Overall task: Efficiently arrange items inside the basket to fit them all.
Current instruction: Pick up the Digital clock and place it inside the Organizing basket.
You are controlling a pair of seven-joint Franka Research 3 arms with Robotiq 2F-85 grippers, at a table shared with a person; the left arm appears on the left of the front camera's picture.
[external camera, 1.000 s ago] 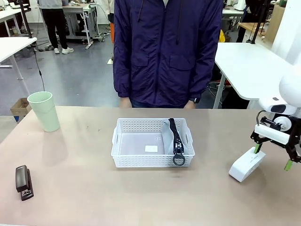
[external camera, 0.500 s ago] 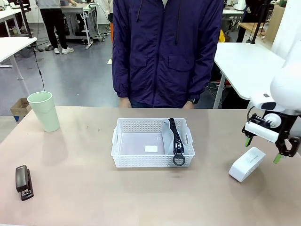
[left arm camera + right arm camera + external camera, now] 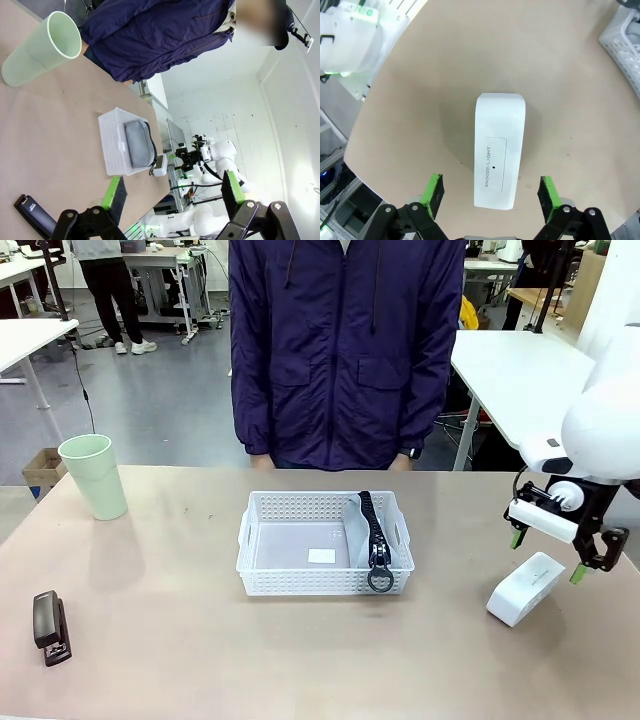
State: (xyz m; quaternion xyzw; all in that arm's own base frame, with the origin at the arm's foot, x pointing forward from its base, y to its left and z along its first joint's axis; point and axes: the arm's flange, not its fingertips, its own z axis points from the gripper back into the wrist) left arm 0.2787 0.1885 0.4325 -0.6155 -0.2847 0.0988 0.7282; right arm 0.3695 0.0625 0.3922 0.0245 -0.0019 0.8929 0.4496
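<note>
Basket sits mid-table in the front view, with the grey pouch standing along its right side. Left of the basket stands the cup, the stapler left and nearer the robot. To its right lies the white box, the right gripper spread wide just above.

From the left wrist, the left gripper gapes wide, holding nothing, well short of the basket.

From the right wrist, the green fingers flank the box, the basket's corner beyond.
</note>
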